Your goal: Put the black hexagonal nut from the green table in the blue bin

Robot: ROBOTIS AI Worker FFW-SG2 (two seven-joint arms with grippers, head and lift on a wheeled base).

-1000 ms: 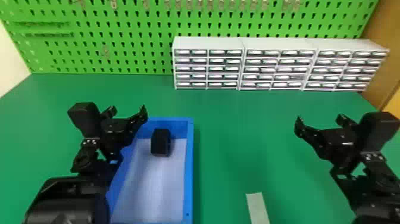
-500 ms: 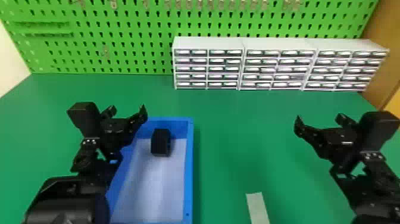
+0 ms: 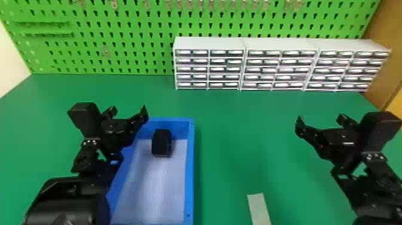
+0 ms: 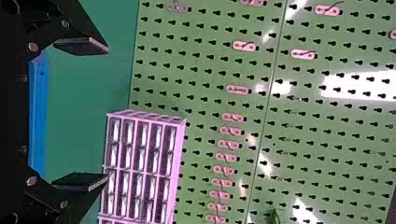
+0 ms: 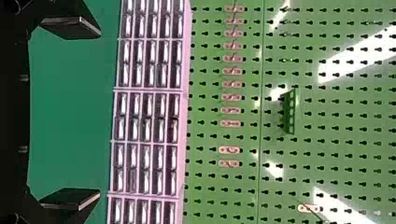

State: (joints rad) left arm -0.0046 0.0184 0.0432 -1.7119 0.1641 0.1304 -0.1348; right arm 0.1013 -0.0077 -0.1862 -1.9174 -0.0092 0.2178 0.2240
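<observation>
Two black robot arms, the left arm (image 3: 68, 200) and the right arm (image 3: 381, 176), hold their places over the bench, and across the past second we see no clear change in either. Between them, nearer the left, the blue bin (image 3: 190, 167) also keeps its spot. Both the left gripper (image 4: 105, 114) and the right gripper (image 5: 99, 113) stand with fingers spread and nothing between them. The black hexagonal nut (image 3: 161, 143) rests inside the bin, toward its far end, just where the earlier frames show it. We judge the placement complete, with no further handling needed; the left gripper, close by the bin's far left corner, should simply avoid knocking the wall.

Beneath, the green table (image 3: 233, 143) spreads to a bright green pegboard (image 3: 119, 65) at the back. A brown panel (image 3: 388, 33) closes the right side. Three white small-parts drawer cabinets (image 3: 209, 43) line the table's rear edge, a pale strip (image 3: 258, 209) lies near the front, and small hooks (image 5: 230, 123) dot the pegboard.
</observation>
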